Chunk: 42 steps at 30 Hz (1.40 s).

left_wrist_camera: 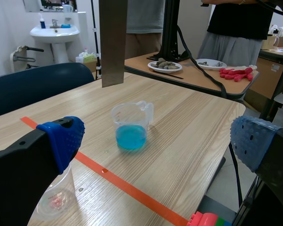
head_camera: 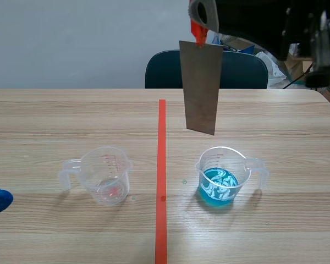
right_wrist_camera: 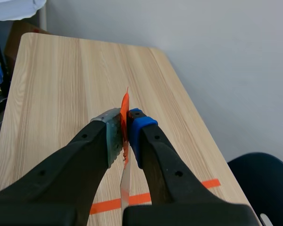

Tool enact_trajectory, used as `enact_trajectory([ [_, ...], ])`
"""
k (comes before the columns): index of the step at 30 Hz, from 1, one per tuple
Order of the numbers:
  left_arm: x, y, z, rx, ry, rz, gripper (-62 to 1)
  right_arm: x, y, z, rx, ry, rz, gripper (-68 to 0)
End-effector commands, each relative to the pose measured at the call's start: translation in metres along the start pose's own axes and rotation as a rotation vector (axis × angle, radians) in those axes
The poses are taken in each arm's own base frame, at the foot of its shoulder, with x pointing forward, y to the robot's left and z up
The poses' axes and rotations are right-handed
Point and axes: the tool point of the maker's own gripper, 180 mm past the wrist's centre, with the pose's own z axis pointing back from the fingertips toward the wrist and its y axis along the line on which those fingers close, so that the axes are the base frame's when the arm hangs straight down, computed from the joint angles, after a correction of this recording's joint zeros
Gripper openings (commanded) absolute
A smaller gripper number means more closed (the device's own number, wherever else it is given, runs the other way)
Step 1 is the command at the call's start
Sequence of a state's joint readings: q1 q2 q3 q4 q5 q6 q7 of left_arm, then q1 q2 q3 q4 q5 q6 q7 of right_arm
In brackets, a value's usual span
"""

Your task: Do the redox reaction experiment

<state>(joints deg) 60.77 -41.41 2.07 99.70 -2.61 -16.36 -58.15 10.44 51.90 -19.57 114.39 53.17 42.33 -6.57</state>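
Right end effector: clamped tight on the top end of the metal strip, right where an orange tab is stuck on. It's held up high over the right half of the worktop.
Metal strip: hangs pretty much straight down, lower edge above the blue cup and not touching it.
Blue cup: clear, blue liquid in the bottom, sits right of the orange tape line, handle pointing right.
Other cup: clear, left of the line, just a faint reddish trace inside, handle pointing left.
Left end effector: fingers wide apart, nothing in them, hovering well above the worktop next to the other cup.
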Motion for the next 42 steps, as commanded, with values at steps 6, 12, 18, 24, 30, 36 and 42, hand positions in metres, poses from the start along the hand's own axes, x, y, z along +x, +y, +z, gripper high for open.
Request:
enact_trajectory([
  [6,0.008,-0.001,-0.003,0.005,-0.035,0.01,1.4,0.015,0.006,-0.024,0.069,-0.066,0.027,-66.7],
  [12,0.008,-0.001,-0.003,0.005,-0.035,0.01,1.4,0.016,0.01,-0.05,0.13,-0.097,0.009,-66.7],
  [18,0.008,-0.001,-0.003,0.005,-0.035,0.01,1.4,0.019,0.016,-0.078,0.194,-0.121,-0.005,-66.7],
  [24,0.008,-0.001,-0.003,0.005,-0.035,0.01,1.4,0.022,0.023,-0.1,0.244,-0.143,-0.02,-66.7],
  [30,0.008,-0.001,-0.003,0.005,-0.035,0.01,1.4,0.022,0.03,-0.12,0.281,-0.151,-0.023,-66.7],
  [36,0.008,-0.001,-0.003,0.006,-0.035,0.01,1.4,0.026,0.031,-0.134,0.29,-0.166,-0.026,-66.7],
  [42,0.008,-0.001,-0.003,0.006,-0.035,0.009,1.4,0.028,0.027,-0.144,0.279,-0.176,-0.038,-66.7],
])
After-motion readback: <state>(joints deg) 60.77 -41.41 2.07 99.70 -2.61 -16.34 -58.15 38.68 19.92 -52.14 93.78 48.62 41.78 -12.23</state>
